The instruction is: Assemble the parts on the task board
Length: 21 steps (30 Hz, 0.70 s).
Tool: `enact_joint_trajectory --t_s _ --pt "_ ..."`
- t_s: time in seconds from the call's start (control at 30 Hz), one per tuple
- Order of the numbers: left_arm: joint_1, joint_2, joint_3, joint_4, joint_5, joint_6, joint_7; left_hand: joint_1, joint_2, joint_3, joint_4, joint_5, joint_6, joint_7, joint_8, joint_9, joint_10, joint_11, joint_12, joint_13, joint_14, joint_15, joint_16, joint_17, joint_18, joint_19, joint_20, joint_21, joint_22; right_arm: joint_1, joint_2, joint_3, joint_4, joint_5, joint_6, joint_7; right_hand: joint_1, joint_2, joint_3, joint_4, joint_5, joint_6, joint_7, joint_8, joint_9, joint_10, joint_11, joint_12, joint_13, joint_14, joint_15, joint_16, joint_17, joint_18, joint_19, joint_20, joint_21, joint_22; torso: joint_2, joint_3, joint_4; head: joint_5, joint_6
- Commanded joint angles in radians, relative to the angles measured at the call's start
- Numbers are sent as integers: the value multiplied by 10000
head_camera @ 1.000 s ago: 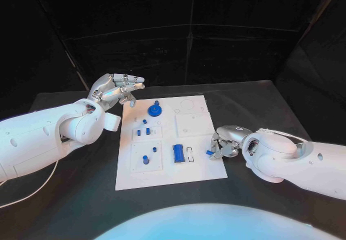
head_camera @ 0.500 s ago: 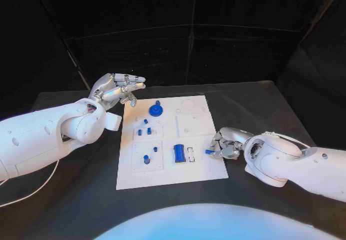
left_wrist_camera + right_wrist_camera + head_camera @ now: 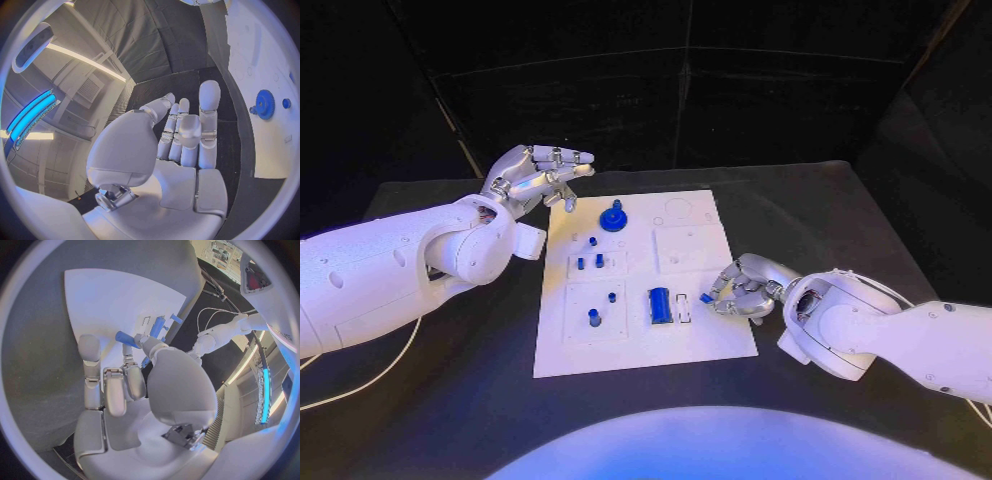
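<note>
At the right edge of the task board (image 3: 689,345), near side, the right robot hand (image 3: 740,290) is curled over a small blue part (image 3: 708,297), pinched between thumb and a finger; the right wrist view shows it as a short blue peg (image 3: 127,338) standing out sideways from the fingertips (image 3: 141,343). The left robot hand (image 3: 535,177) hangs above the tabletop (image 3: 848,215) just off the board's far left corner, fingers apart and holding nothing, as the left wrist view (image 3: 181,135) confirms.

On the board stand a blue gear (image 3: 612,216) at the far end, two short pegs (image 3: 590,263) in a left-hand plate, two pegs (image 3: 594,319) in the nearer left plate, and a long blue block (image 3: 658,305) upright beside a pale slotted piece (image 3: 681,308).

Risks observed:
1. Grip security. The peg is held near one end only. Judged from the wrist view, any contact with the board edge could twist it out of the pinch and drop it onto the black tabletop, where it would be hard to recover.
2. Alignment. The peg lies roughly level, while the seated pegs stand upright. If it is meant for a vertical socket, it must be turned first; pressing it down tilted would likely jam it or skid it across the plate.
3. Collision. The long block and slotted piece stand just beside the carrying hand. A low inward sweep could knock them over.
4. Board shift. Nothing visibly clamps the board; a hard push at its edge may slide it
</note>
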Motion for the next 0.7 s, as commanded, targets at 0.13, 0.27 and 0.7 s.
enact_joint_trajectory --t_s 0.13,0.27,0.7 --pt "11 13 4 19 19 125 41 46 57 54 -6 30 -76 8 61 10 -84 11 45 17 -13 22 56 -7 76 -46 33 -64 -8 13 312 3 -85 482 -472 348 -280 -51 129 29 85 21 -70 332 373 46 36 63 843 891 74 24 1828 47 -22 -5 -25 30 -1 0 8 -33 -18" --pt "12 17 4 29 19 125 39 46 57 54 -6 30 -76 8 61 10 -84 11 45 17 -13 22 56 -7 76 -46 33 -64 -8 13 500 3 -202 468 -384 270 -519 -125 83 101 381 49 -93 380 410 60 20 74 849 891 62 25 1829 47 -12 -11 -25 36 8 0 9 -25 -13" --pt "13 60 4 18 19 128 26 42 48 52 -10 27 -88 18 61 8 -95 18 51 16 -15 25 56 -13 75 -46 33 -63 -6 12 945 3 -476 -364 35 -480 -1211 -262 -551 445 922 472 -335 743 640 258 -175 298 1031 947 -89 163 2091 -14 225 -137 184 441 -10 3 1 -1 -40"
